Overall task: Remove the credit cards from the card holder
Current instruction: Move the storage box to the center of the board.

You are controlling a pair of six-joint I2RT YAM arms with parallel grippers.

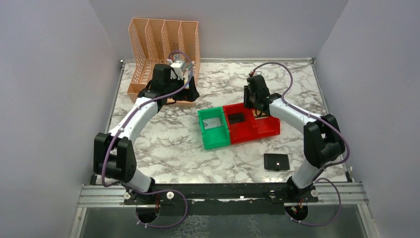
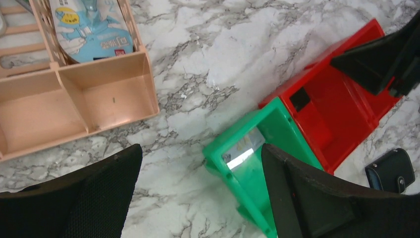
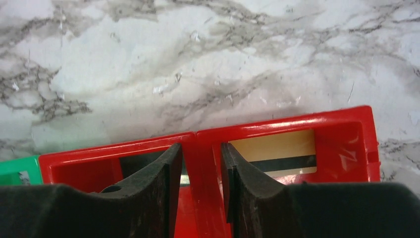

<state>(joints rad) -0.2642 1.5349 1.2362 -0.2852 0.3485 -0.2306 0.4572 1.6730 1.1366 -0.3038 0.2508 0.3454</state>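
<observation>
Above the bench (image 1: 168, 148), the top camera shows the card holder (image 1: 276, 162) lying shut on the marble, near the right arm's base and well apart from both arms. A green bin (image 1: 213, 136) and a red bin (image 1: 257, 130) sit side by side mid-bench. A pale credit card (image 1: 212, 123) lies in the green one, and a dark flat piece (image 1: 236, 118) (too small to tell what) lies in the red bin's left compartment. The left end effector (image 1: 172, 95) hangs just beside a peach organizer (image 1: 163, 49). The right end effector (image 1: 255, 101) is over the red bin.

At the left wrist, the fingers (image 2: 94, 198) are spread wide and released, holding nothing, with bare marble and the green bin's corner between them.

At the right wrist, the fingers (image 3: 153, 193) stand close together, one on either side of the red bin's divider, with slim gaps showing. They grasp nothing. A tan credit card (image 3: 272, 146) with a black stripe lies in the right compartment.
</observation>
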